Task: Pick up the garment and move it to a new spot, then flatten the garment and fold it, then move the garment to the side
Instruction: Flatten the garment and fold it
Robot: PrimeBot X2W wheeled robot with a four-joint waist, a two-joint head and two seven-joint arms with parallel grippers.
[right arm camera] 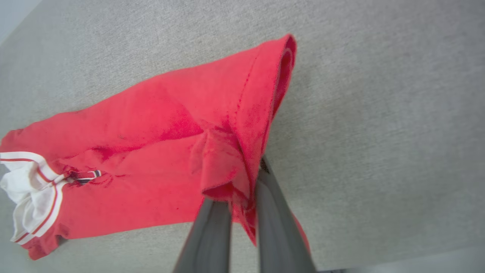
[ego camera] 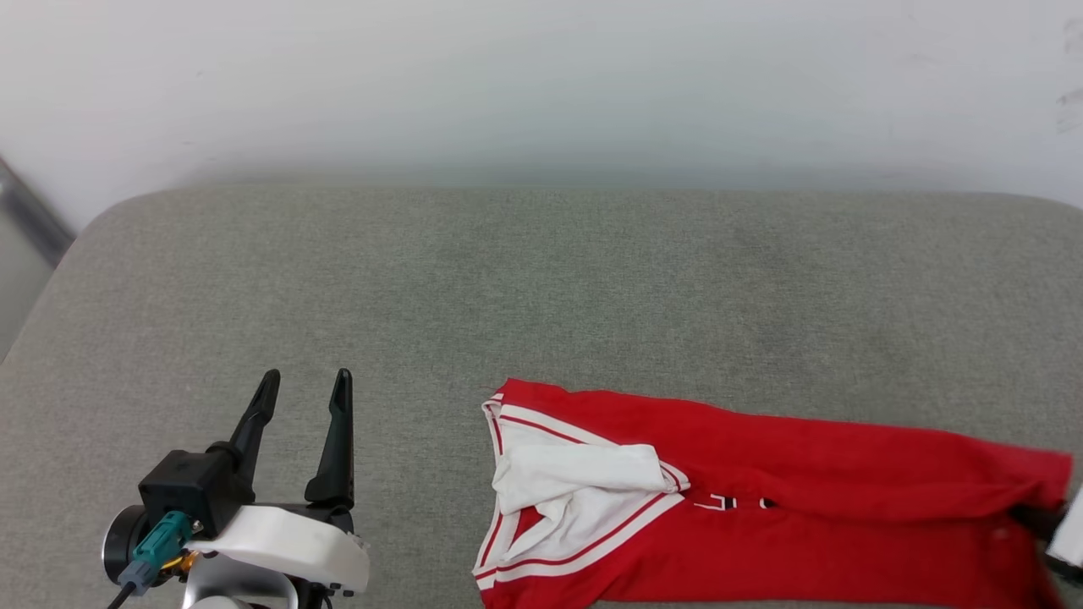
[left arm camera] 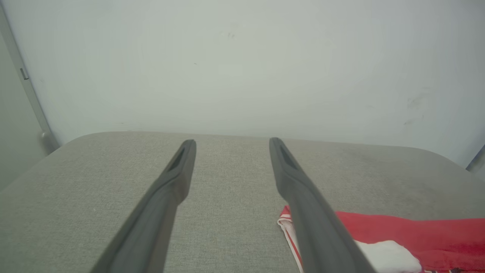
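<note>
The garment (ego camera: 761,474), a red jersey with a white collar and red-striped trim, lies folded lengthwise along the front right of the grey cushion (ego camera: 541,296). A sliver of white and black lettering shows at its fold. My right gripper (right arm camera: 242,185) is shut on the garment (right arm camera: 151,151) at its right hem, and the pinched red cloth bunches up between the two dark fingers. In the head view only a white and dark bit of that arm (ego camera: 1068,529) shows at the right edge. My left gripper (ego camera: 305,393) hovers open and empty over the cushion, left of the garment (left arm camera: 398,235).
A pale wall (ego camera: 541,85) rises behind the cushion. The cushion's rounded left corner (ego camera: 93,237) drops off beside a grey metal rail (ego camera: 34,220). Bare grey cushion (right arm camera: 379,113) stretches beyond the garment's hem.
</note>
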